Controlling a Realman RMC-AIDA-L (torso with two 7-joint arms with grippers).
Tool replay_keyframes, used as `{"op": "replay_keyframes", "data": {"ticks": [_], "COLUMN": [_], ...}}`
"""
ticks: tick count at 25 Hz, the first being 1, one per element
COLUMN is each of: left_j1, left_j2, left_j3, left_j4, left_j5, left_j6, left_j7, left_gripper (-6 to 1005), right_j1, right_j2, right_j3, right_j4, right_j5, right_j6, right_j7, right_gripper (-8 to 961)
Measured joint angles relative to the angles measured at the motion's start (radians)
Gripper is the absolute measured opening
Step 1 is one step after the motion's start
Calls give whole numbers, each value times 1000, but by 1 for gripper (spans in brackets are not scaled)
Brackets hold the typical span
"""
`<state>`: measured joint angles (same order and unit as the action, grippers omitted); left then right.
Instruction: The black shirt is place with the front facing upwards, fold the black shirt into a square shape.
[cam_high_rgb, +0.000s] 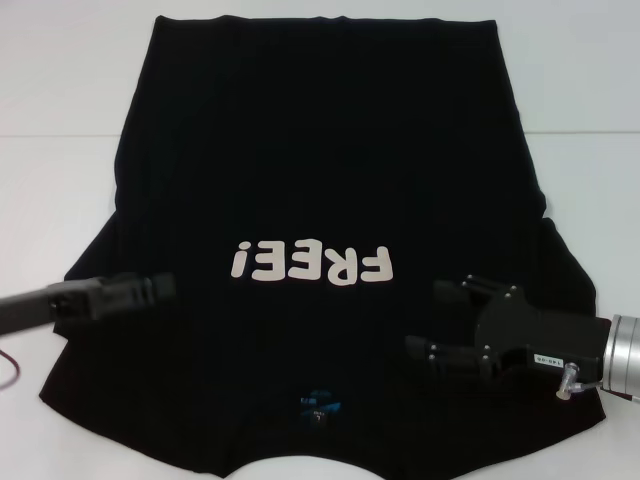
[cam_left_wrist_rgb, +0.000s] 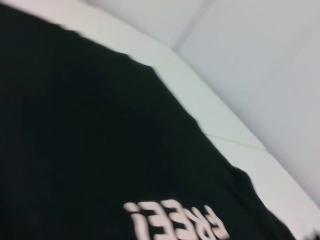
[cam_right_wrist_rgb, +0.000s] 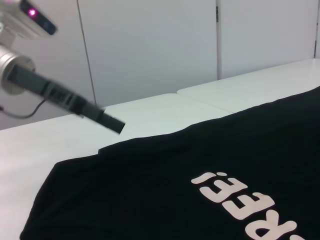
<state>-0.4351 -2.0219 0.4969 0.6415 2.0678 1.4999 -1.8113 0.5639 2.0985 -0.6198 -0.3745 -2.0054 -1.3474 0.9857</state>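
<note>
Black shirt flat, left gripper apart, right gripper apart (neck label head-view only)

White table carries the black shirt, spread flat, lettering up, collar nearest the robot. Shirt lies beneath both grippers: left gripper, right gripper.

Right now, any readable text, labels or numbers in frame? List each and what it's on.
"FREE!": off-white lettering on the front of the black shirt, upside down in the head view.
Small blue neck label at the shirt's collar: too small to read.
Small white sticker on the right gripper: print too small to read.
No other text visible.
</note>
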Motion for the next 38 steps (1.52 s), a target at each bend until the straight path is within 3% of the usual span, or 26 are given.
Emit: {"op": "replay_keyframes", "data": {"ticks": [3,5,7,12,17,27,38], "left_j1": [-28,-42,-43,-46,-66,-75,-70], "left_j2": [64,94,106,112,118,124,111], "left_j3": [3,4,4,7,6,13,16], "left_j4": [-33,-58,-57,-47,-44,-46,-51], "left_j5": [17,28,32,118,201,229,238], "left_j6": [-36,-60,-86,-180,-192,-198,-242], "left_j7": [-241,-331,-388,-483,-540,-569,-570], "left_gripper": [947,947,946,945,945,944,943], "right_j1": [3,7,12,19,22,26,27], "right_j2": [0,1,1,2,2,2,2], "right_j3": [0,-5,-10,-12,-12,-12,-12], "right_j4": [4,10,17,28,28,29,38], "right_j5": [0,-1,-1,-1,-1,-2,3], "right_j6": [-4,-3,-1,-1,-1,-5,-6], "right_j7": [-1,-1,-1,-1,4,6,1], "right_gripper": [915,915,914,914,915,912,915]}}
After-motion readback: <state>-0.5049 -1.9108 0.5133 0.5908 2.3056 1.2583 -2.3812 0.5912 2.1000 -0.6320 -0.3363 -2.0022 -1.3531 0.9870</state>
